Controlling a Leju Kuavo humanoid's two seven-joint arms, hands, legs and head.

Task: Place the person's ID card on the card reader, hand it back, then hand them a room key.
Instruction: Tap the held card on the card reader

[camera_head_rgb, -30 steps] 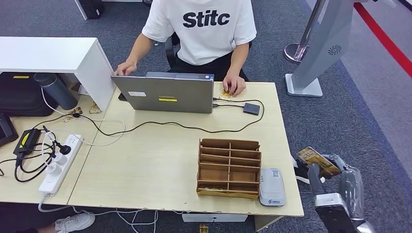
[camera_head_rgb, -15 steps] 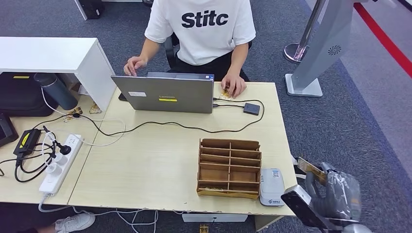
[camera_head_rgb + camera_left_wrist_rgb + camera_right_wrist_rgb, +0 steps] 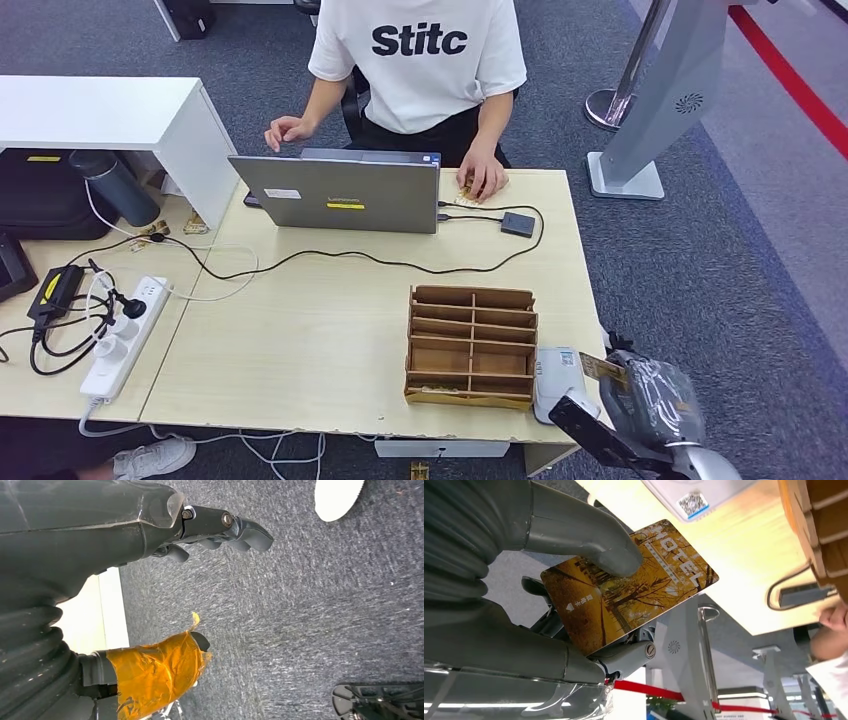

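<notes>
Clearly my right hand [image 3: 549, 615] pinched the HOTEL card [image 3: 629, 585] between thumb and fingers, just beside the white card reader [image 3: 558, 382] at the table's [image 3: 300, 340] near corner; placing seemed underway; next I'd need it laid flat on top; my left hand [image 3: 150, 580] hung empty, fingers apart.

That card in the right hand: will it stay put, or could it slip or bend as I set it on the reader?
The card looks flat and unbent under the thumb, so probably stiff plastic. Its face looks glossy, so it may slide in the right hand, which seems to pinch it near the middle. It looks thin, likely light, and should lie flat on the reader.
</notes>
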